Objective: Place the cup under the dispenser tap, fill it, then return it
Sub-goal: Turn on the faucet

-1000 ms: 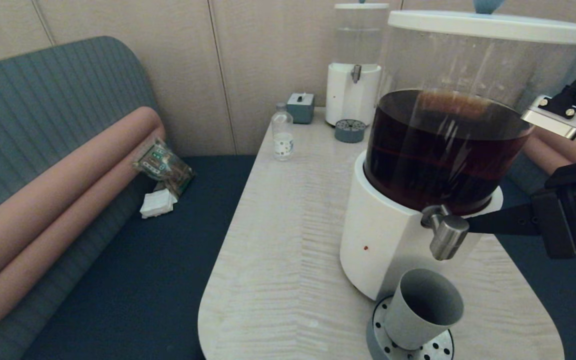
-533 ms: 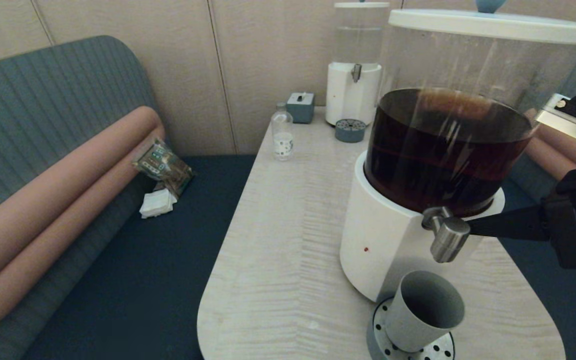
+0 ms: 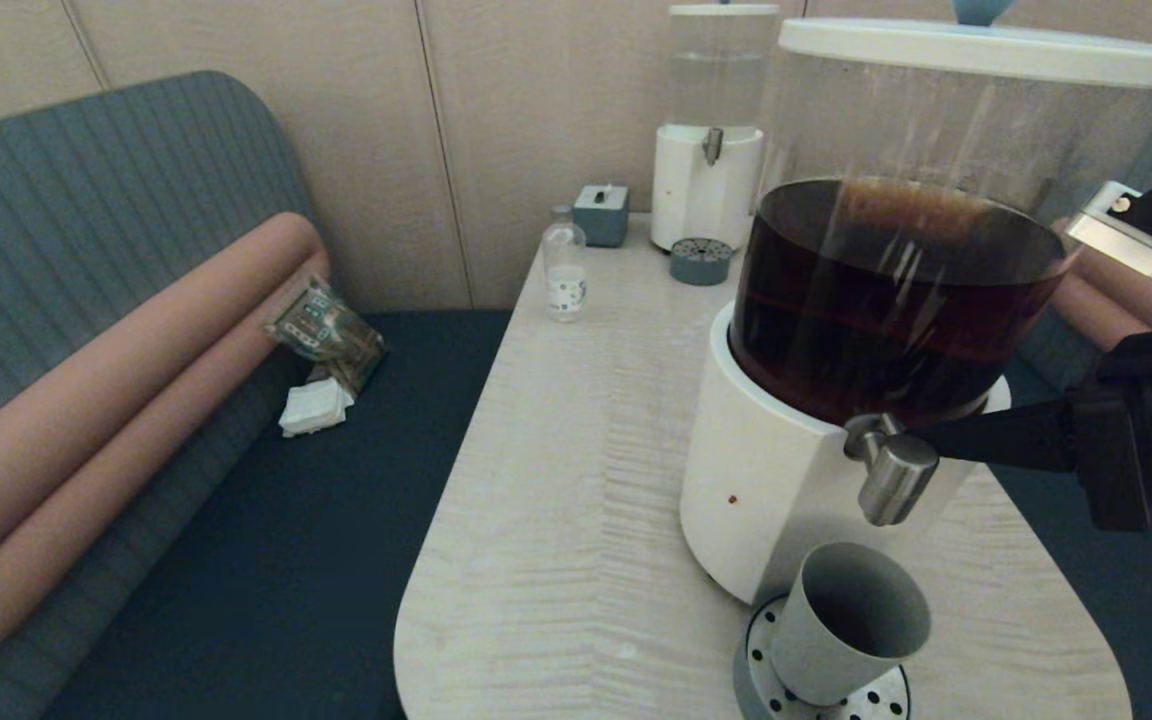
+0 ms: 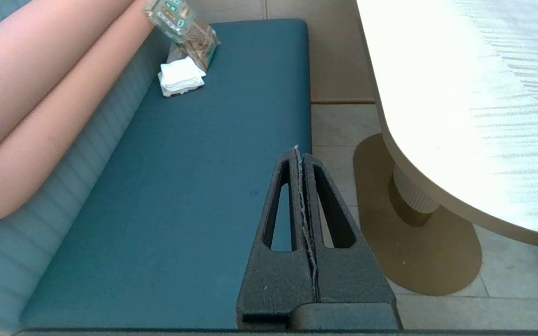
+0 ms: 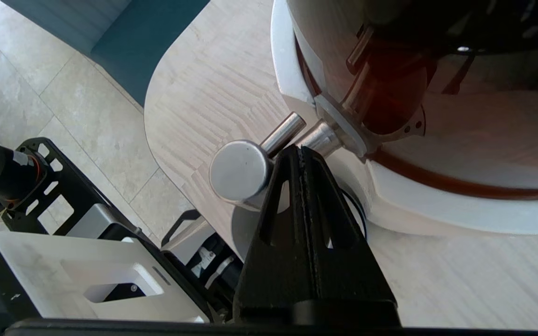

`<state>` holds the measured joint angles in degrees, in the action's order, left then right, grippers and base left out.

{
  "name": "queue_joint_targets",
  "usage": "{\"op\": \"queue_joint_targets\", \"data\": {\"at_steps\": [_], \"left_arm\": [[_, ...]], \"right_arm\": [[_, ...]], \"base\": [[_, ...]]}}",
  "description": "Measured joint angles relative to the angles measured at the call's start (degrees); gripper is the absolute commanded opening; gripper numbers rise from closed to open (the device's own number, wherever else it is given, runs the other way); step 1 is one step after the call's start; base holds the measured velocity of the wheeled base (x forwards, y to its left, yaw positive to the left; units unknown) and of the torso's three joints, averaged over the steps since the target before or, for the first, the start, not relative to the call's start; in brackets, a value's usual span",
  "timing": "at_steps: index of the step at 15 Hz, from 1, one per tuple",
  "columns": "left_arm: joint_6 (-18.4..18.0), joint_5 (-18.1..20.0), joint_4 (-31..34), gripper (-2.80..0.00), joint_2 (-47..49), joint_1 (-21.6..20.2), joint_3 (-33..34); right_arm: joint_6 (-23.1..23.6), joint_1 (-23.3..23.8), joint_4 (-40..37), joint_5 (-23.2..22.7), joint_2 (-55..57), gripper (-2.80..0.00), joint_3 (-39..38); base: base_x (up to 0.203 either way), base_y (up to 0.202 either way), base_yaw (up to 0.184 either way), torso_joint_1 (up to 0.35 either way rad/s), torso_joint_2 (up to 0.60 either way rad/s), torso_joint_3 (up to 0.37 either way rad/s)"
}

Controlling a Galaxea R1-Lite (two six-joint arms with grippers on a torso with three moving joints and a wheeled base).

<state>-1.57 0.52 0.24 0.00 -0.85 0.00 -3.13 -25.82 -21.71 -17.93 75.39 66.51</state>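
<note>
The grey cup [image 3: 848, 622] stands on the perforated drip tray [image 3: 886, 698] directly below the dispenser tap [image 3: 896, 480], a brushed-steel spigot on the big white-based dispenser [image 3: 766, 490] with its dark brown tank. My right gripper [image 3: 936, 445] reaches in from the right, shut with nothing between its fingers, its tip against the tap's stem just behind the steel cylinder [image 5: 241, 171]; the same gripper [image 5: 300, 150] hides the cup in the right wrist view. My left gripper [image 4: 299, 151] is shut and parked low over the blue bench beside the table.
At the table's far end stand a smaller clear-tank dispenser [image 3: 708, 150], a small glass bottle [image 3: 565, 265], a grey box [image 3: 602, 214] and a grey round tray [image 3: 700, 262]. A snack packet [image 3: 326, 328] and napkins [image 3: 316, 408] lie on the bench. The table edge [image 3: 406, 620] curves near the cup.
My right arm has barely moved; its shut fingertips stay at the tap's stem. The cup and tap have not visibly moved.
</note>
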Motion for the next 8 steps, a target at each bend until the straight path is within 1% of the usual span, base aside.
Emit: {"op": "queue_joint_targets", "data": {"at_steps": [3,6,8], "left_arm": [[0.0,0.0,0.0,-2.8,0.0,0.0,0.0],[0.01,0.0,0.02,-2.8,0.0,0.0,0.0],[0.01,0.0,0.0,-2.8,0.0,0.0,0.0]], "right_arm": [[0.11,-0.39,0.85,0.0,0.13,-2.8,-0.22],[3.42,-1.0,2.01,0.02,0.13,-2.8,-1.3],[3.99,-1.62,2.2,0.02,0.13,-2.8,-1.94]], "base": [[0.0,0.0,0.0,0.0,0.0,0.0],[0.0,0.0,0.0,0.0,0.0,0.0],[0.0,0.0,0.0,0.0,0.0,0.0]]}}
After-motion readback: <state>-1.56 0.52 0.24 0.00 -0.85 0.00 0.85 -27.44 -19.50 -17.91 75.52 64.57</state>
